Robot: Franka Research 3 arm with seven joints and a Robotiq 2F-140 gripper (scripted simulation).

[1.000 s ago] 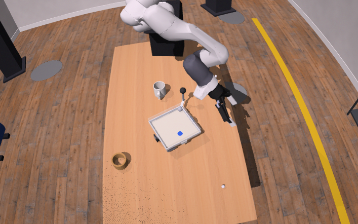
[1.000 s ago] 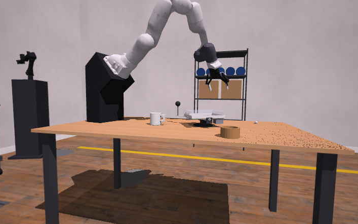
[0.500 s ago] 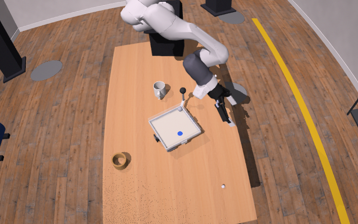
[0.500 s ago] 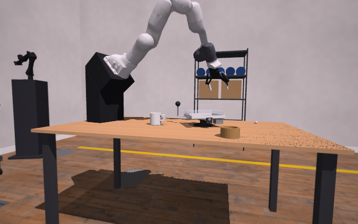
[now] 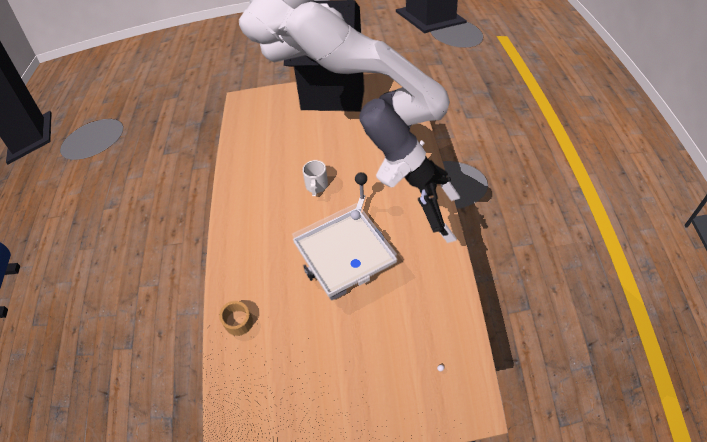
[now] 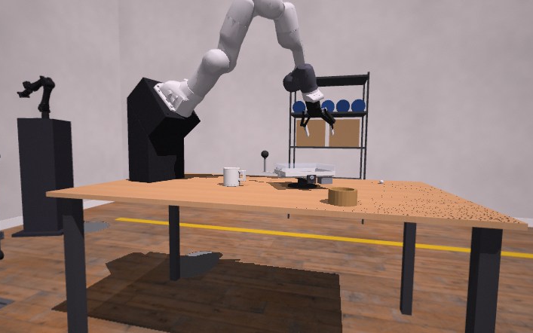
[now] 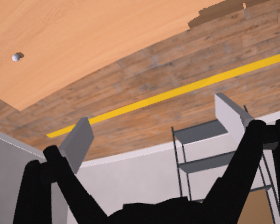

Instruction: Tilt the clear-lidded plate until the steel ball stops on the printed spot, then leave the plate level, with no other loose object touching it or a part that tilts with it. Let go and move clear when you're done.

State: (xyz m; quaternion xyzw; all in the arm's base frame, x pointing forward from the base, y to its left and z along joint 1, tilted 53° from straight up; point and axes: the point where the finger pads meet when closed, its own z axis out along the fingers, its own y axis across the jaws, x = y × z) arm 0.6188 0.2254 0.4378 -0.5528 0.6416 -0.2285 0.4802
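The hand (image 5: 449, 214) (image 6: 319, 131) (image 7: 151, 116) is open, its two fingers wide apart with nothing between them, and it hangs in the air above the level of the plate (image 5: 345, 247) (image 6: 303, 172). The plate is on the bench (image 5: 268, 164) (image 6: 136, 194) (image 7: 91, 40), lower than the hand and to its right side, as the robot faces. The wrist view does not show the plate, so the hand is not aimed at it.

The important relation, I judge, is with the black knob (image 5: 360, 178) (image 6: 264, 154). It stands on an upright thin stem (image 5: 361, 191) (image 6: 264, 164), joined to the plate's corner nearest the robot's base. From the fingers, this knob lies to the right, lower, and somewhat back toward the base. The coming move should therefore go across and down, with the fingers on two sides of the stem's vertical axis.

The steel ball (image 5: 355, 214) rests in that same corner, well apart from the blue spot (image 5: 355, 263), so the task seems not done. Probably the knob corner must rise a little for the ball to roll toward the spot; too much tilt could send it past.
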